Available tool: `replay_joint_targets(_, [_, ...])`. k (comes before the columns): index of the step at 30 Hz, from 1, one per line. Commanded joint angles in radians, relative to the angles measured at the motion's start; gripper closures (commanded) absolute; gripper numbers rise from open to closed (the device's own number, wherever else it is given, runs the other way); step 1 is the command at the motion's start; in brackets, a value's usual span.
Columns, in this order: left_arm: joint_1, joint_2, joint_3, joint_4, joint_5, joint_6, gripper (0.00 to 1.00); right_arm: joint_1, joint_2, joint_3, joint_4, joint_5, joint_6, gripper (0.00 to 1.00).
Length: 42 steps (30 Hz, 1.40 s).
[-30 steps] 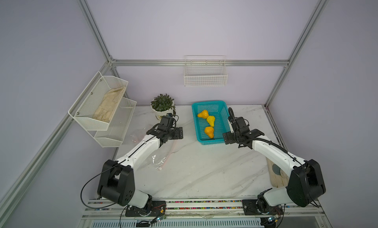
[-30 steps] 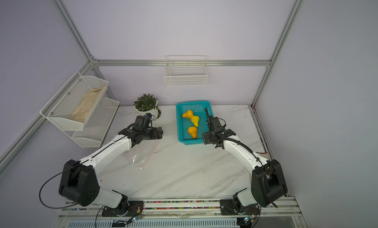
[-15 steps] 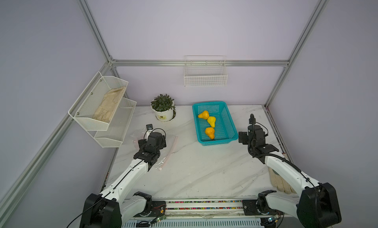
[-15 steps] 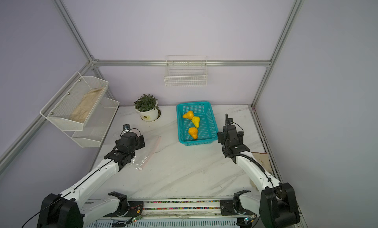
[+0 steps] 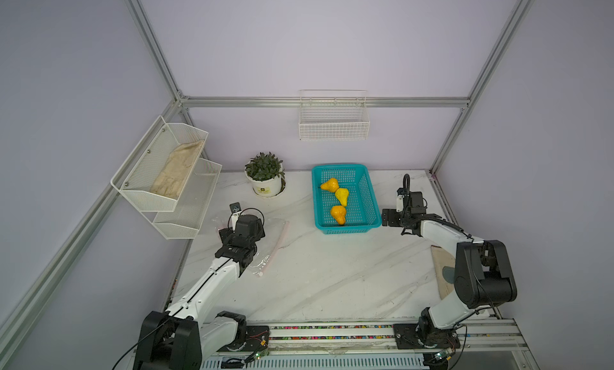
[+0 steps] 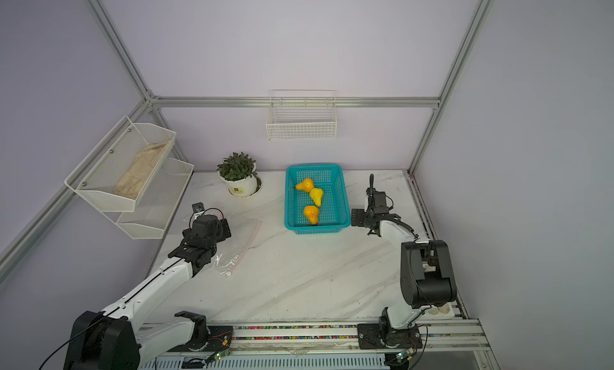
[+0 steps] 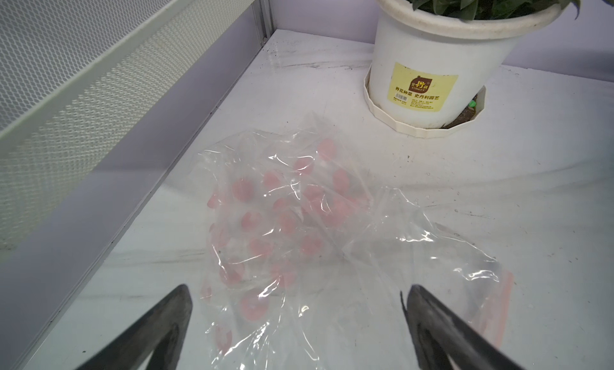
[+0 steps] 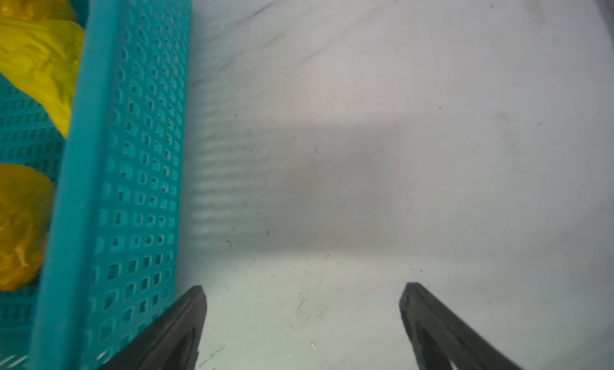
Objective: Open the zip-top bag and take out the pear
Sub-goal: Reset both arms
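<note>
We see the zip-top bag (image 5: 270,240) lying flat and crumpled on the left side of the bench (image 5: 332,278). The left tool (image 7: 296,288) is over it, jaws wide apart, released and gripping nothing. The bag's pink zip strip (image 5: 278,242) runs front to back along the side facing the basket (image 5: 345,231), and the white slider (image 5: 261,275) sits at its near end. Three pears (image 5: 338,214) lie in the teal basket. The right tool (image 8: 303,287) hangs released just beside the basket's wall.
</note>
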Motion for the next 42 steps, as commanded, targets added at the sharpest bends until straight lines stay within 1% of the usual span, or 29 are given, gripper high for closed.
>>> replay_joint_targets(1, [0.022,-0.017,-0.043,0.057,-0.002,-0.017,0.00,0.050,0.017,0.050,0.008,-0.107,-0.034,0.05])
replay_joint_targets(3, [0.027,-0.009,-0.056,0.080,-0.015,-0.017,0.00,0.054,0.017,0.041,0.025,-0.119,-0.034,0.05])
replay_joint_targets(4, [0.030,-0.004,-0.058,0.091,-0.023,-0.014,0.00,0.052,0.007,0.025,0.039,-0.077,-0.030,0.04])
replay_joint_targets(7, [0.031,0.013,-0.060,0.130,-0.060,0.022,0.00,0.040,-0.030,-0.035,0.071,0.120,0.001,0.04])
replay_joint_targets(10, [0.032,0.033,-0.059,0.173,-0.106,0.065,0.00,0.025,-0.069,-0.128,0.142,0.256,0.011,0.03])
replay_joint_targets(12, [0.034,0.058,-0.085,0.256,-0.138,0.109,0.00,0.020,-0.084,-0.195,0.213,0.327,0.015,0.03])
replay_joint_targets(14, [0.041,0.093,-0.134,0.390,-0.150,0.162,0.00,0.012,-0.087,-0.262,0.304,0.362,0.033,0.03])
replay_joint_targets(17, [0.056,0.165,-0.235,0.662,-0.118,0.244,0.00,0.007,-0.069,-0.392,0.541,0.363,0.024,0.03])
replay_joint_targets(18, [0.060,0.178,-0.231,0.676,-0.120,0.253,0.00,0.005,-0.055,-0.435,0.650,0.353,0.016,0.03])
replay_joint_targets(19, [0.066,0.181,-0.222,0.671,-0.095,0.257,0.00,0.004,-0.039,-0.467,0.750,0.341,-0.014,0.03])
replay_joint_targets(20, [0.073,0.185,-0.236,0.725,-0.067,0.272,0.00,0.003,-0.039,-0.465,0.749,0.325,-0.010,0.03])
replay_joint_targets(21, [0.083,0.190,-0.263,0.808,-0.029,0.289,0.00,0.002,-0.029,-0.480,0.801,0.296,-0.005,0.03])
replay_joint_targets(22, [0.091,0.191,-0.288,0.875,-0.001,0.297,0.00,0.003,-0.014,-0.501,0.894,0.290,-0.020,0.03])
replay_joint_targets(23, [0.100,0.191,-0.304,0.918,0.025,0.295,0.00,0.001,0.002,-0.511,0.948,0.271,-0.018,0.03])
replay_joint_targets(25, [0.131,0.211,-0.336,1.033,0.086,0.289,0.00,-0.006,0.071,-0.504,1.022,0.233,-0.018,0.03])
replay_joint_targets(26, [0.144,0.225,-0.346,1.076,0.112,0.287,0.00,-0.006,0.102,-0.497,1.029,0.222,-0.021,0.03])
replay_joint_targets(28, [0.175,0.283,-0.368,1.197,0.158,0.280,0.00,-0.006,0.182,-0.518,1.164,0.209,-0.038,0.03])
replay_joint_targets(30, [0.189,0.369,-0.368,1.245,0.185,0.267,0.00,-0.008,0.154,-0.506,1.084,0.198,-0.013,0.03])
replay_joint_targets(31, [0.189,0.410,-0.372,1.296,0.208,0.280,0.00,-0.009,0.169,-0.507,1.117,0.199,-0.031,0.03])
replay_joint_targets(33, [0.190,0.480,-0.377,1.387,0.247,0.320,0.00,-0.011,0.161,-0.504,1.092,0.199,-0.016,0.03])
replay_joint_targets(35, [0.190,0.443,-0.317,1.208,0.289,0.315,0.00,-0.011,0.165,-0.503,1.103,0.200,-0.025,0.03])
replay_joint_targets(37, [0.190,0.431,-0.201,0.971,0.337,0.328,0.00,-0.012,0.164,-0.504,1.100,0.199,-0.025,0.03])
replay_joint_targets(38, [0.194,0.426,-0.214,0.982,0.351,0.322,0.00,-0.013,0.164,-0.504,1.102,0.200,-0.025,0.03])
replay_joint_targets(40, [0.195,0.461,-0.250,1.111,0.357,0.347,0.00,-0.012,0.163,-0.505,1.103,0.200,-0.025,0.03])
replay_joint_targets(41, [0.195,0.464,-0.261,1.137,0.358,0.349,0.00,-0.012,0.163,-0.506,1.102,0.200,-0.025,0.03])
replay_joint_targets(42, [0.195,0.460,-0.254,1.122,0.357,0.350,0.00,-0.013,0.163,-0.504,1.102,0.200,-0.026,0.03])
